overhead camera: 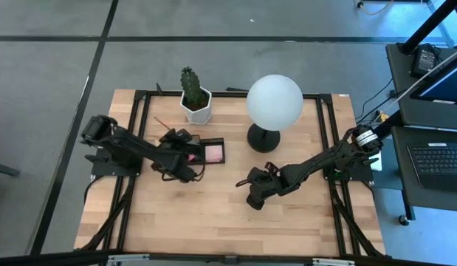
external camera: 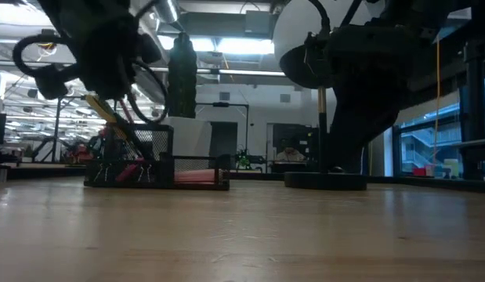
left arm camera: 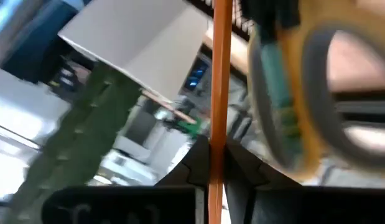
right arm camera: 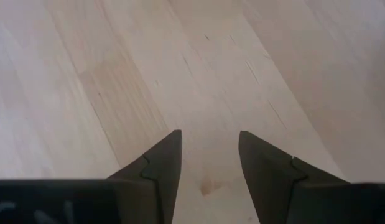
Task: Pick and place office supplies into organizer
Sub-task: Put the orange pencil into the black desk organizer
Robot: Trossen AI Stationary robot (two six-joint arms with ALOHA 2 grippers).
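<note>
got my left gripper (left arm camera: 212, 163) pinched on the orange pencil (left arm camera: 219, 74), thin, light, probably slippery; right gripper (right arm camera: 209, 163) fingers apart

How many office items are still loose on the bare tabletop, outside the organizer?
0 visible. The organizer holds the pink sticky pad; the orange pencil is pinched in the left pincer over it. The arms could hide small pieces.
</note>
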